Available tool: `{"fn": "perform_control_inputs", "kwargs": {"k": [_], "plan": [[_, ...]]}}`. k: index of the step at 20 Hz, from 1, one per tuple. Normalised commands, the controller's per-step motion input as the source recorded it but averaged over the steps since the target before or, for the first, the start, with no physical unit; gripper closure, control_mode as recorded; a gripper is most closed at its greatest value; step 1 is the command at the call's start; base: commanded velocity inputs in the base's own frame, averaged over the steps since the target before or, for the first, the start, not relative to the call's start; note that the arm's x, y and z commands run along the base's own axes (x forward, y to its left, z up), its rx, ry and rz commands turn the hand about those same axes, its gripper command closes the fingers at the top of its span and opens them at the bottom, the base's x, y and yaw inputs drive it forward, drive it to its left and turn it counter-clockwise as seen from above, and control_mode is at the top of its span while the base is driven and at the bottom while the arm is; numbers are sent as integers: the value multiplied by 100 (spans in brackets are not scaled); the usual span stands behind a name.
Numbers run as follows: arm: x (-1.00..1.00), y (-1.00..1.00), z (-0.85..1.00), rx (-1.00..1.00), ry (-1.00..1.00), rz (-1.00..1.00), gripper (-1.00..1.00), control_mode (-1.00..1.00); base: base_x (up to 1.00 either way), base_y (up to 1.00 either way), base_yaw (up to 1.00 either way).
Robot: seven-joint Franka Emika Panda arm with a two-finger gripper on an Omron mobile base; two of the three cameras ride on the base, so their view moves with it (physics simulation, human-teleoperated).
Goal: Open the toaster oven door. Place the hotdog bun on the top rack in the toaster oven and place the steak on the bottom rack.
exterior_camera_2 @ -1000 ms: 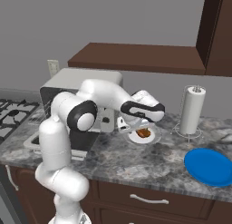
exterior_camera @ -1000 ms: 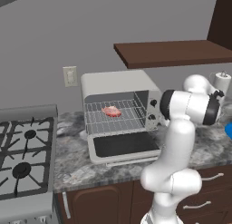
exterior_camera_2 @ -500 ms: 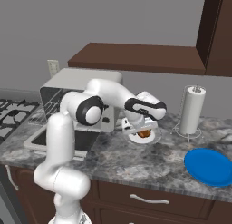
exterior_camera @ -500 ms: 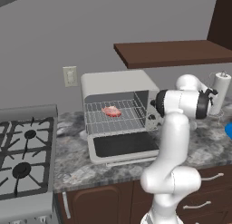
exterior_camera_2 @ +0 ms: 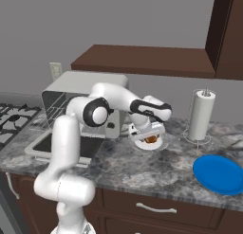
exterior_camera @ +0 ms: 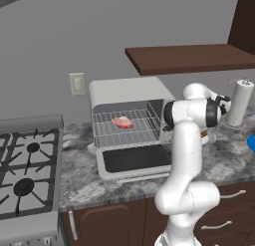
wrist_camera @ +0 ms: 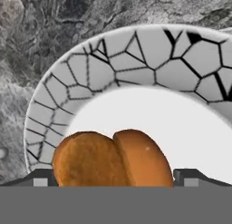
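The toaster oven (exterior_camera: 130, 93) stands on the counter with its door (exterior_camera: 135, 159) dropped flat in front. The pink steak (exterior_camera: 122, 122) lies on a wire rack (exterior_camera: 142, 125) inside; which rack I cannot tell. To the oven's right, my gripper (exterior_camera_2: 148, 136) points down into a white dish (exterior_camera_2: 162, 144). In the hand view the hotdog bun (wrist_camera: 113, 158) lies on the dish's (wrist_camera: 90, 69) white centre, and my gripper (wrist_camera: 115, 177) is open with one fingertip (wrist_camera: 43, 177) on each side of the bun. The sausage is hidden.
A paper towel roll (exterior_camera_2: 201, 115) stands right of the dish, and a blue plate (exterior_camera_2: 219, 174) lies near the front right edge. A wooden shelf (exterior_camera_2: 142, 60) hangs above the oven. The black-grated stove (exterior_camera: 25, 165) lies to the oven's left.
The hand has come down over the white dish and now straddles the bun. The jaws have stayed wide. The steak and the oven door have not moved.
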Motion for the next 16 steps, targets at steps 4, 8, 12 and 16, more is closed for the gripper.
{"fn": "perform_control_inputs", "kwargs": {"k": [4, 8, 12, 16], "plan": [[33, 0, 0, 2, 25, 0, 100, -100, 0, 0, 0], [22, -3, 3, 7, 22, 0, 100, -100, 0, 0, 0], [4, -4, 45, 16, 11, 0, 100, -100, 0, 0, 0], [-8, -12, 72, 21, 1, 0, 100, -100, 0, 0, 0]]}}
